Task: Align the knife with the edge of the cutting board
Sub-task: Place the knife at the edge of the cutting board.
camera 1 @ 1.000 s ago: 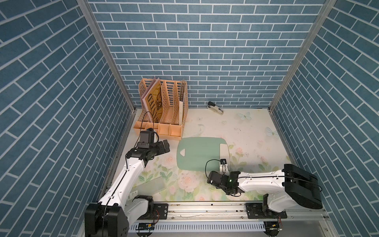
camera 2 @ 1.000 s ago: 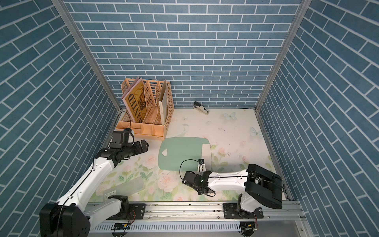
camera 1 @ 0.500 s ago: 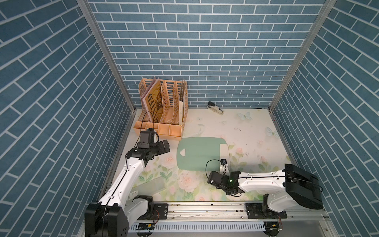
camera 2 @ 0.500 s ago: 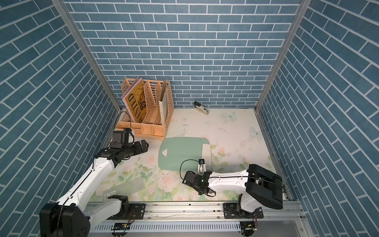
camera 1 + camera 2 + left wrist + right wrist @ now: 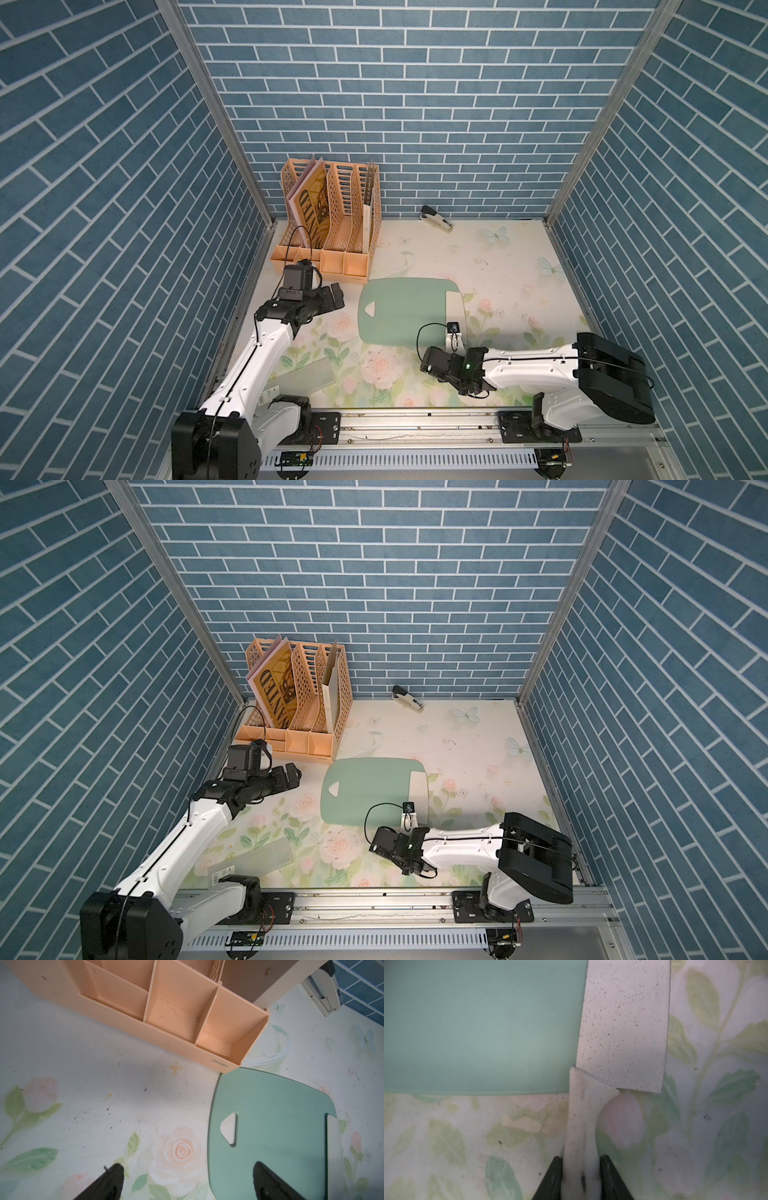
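The pale green cutting board (image 5: 405,311) lies flat mid-table, its small hole toward the left arm. The white speckled knife (image 5: 623,1022) rests with its broad blade (image 5: 455,307) over the board's short side opposite the hole, roughly parallel to that edge. Its handle sticks out past the board's near long edge. My right gripper (image 5: 581,1159) is shut on the knife's handle, low over the table by the board's near right corner (image 5: 454,345). My left gripper (image 5: 187,1167) hangs open and holds nothing, left of the board (image 5: 334,297) near the hole side.
A peach file organizer (image 5: 328,232) with papers stands at the back left, close to the board's far left corner. A stapler (image 5: 435,218) lies by the back wall. A translucent sheet (image 5: 307,376) lies front left beside the left arm. Brick walls enclose three sides.
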